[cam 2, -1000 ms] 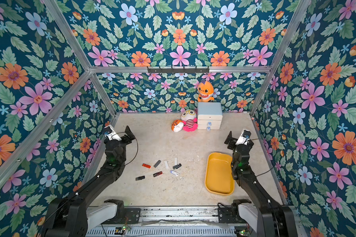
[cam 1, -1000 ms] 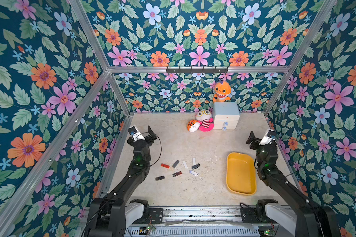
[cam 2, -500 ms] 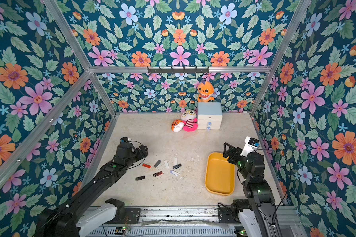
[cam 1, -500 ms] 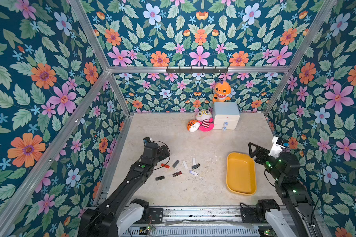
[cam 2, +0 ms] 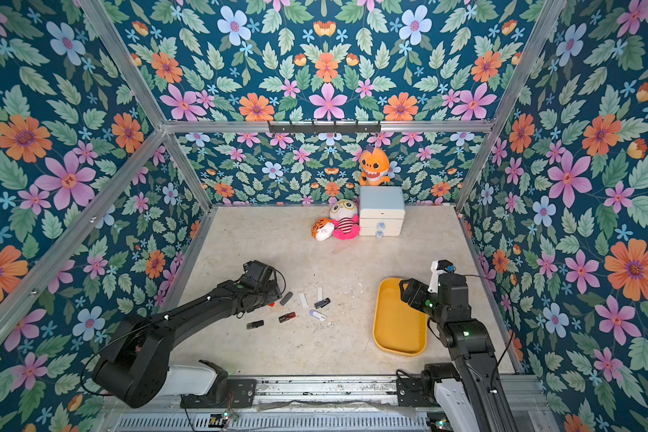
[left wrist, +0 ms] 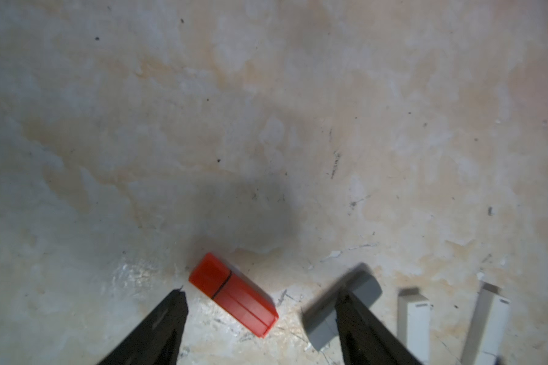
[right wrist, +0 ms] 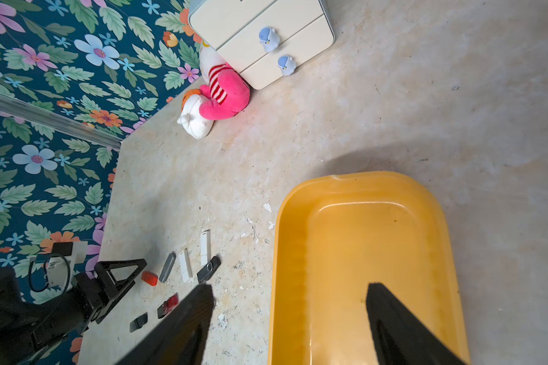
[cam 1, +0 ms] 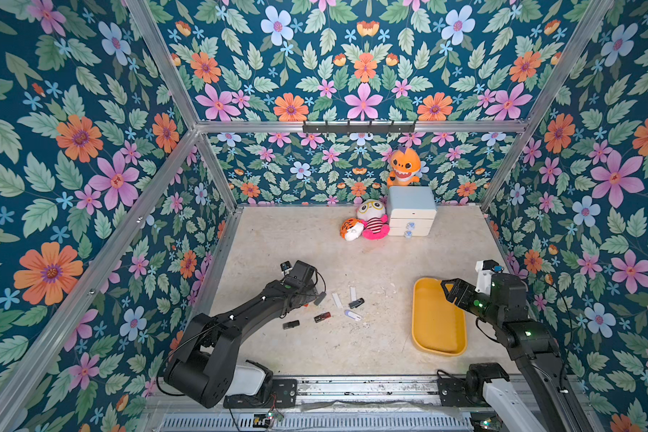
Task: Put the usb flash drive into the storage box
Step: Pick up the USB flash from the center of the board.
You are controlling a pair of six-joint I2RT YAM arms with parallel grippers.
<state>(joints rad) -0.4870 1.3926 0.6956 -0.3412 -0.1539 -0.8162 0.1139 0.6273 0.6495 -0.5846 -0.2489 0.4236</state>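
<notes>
Left claw [left wrist: 260, 293] spread over the red drive [left wrist: 233, 294]
The drive lies flat on the bench [left wrist: 266, 126], skew between the fingers, well apart from the box [right wrist: 361, 183], where the right claw [right wrist: 288, 287] hangs spread and empty. One finger overlaps the grey drive [left wrist: 342, 309]: closing may snag it, or spin the red one away.

On the side toward the table's left edge the red flash drive [left wrist: 233, 294] has bare surface, whereas the grey flash drive [left wrist: 321, 327] lies just beside its other flank with one finger of the left gripper [left wrist: 260, 292] over it, and the right gripper [right wrist: 289, 285] hangs above the yellow storage box [cam 1: 438, 329], partly obstructing its open top.
</notes>
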